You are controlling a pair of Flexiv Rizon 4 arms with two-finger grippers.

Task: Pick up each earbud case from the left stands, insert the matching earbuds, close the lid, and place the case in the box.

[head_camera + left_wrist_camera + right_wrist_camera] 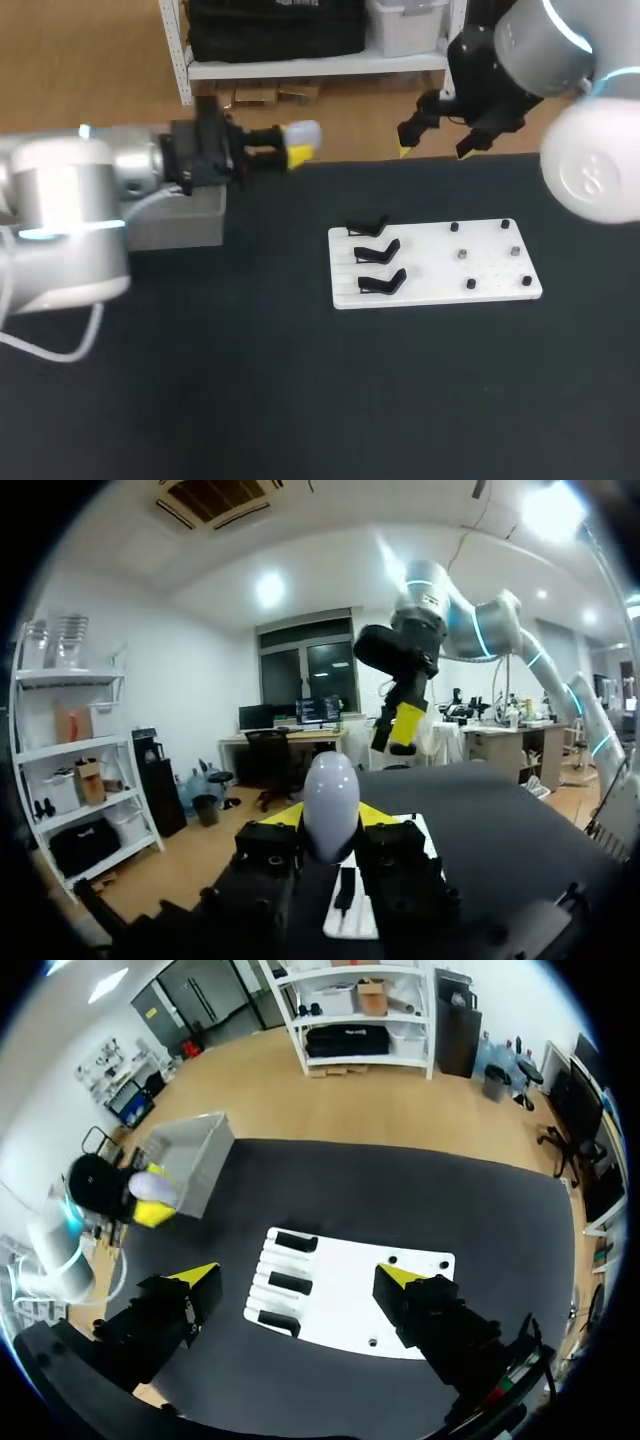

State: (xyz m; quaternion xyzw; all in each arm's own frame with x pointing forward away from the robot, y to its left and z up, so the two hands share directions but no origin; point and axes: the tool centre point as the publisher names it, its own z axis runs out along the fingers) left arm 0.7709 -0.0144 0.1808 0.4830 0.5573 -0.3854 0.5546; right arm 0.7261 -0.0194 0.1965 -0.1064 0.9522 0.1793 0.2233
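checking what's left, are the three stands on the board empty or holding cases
Empty. All three black stands on the white board sit bare; the only case in view is in the left end effector.

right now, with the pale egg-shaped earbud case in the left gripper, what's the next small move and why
Probably bring the left gripper over the open grey box and lower the pale egg-shaped earbud case in. The case looks closed, sits clamped in the gripper beside the box, and the three black stands are empty.

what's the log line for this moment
left gripper: shut on earbud case, raised near box | right gripper: open, raised | stands: all three empty
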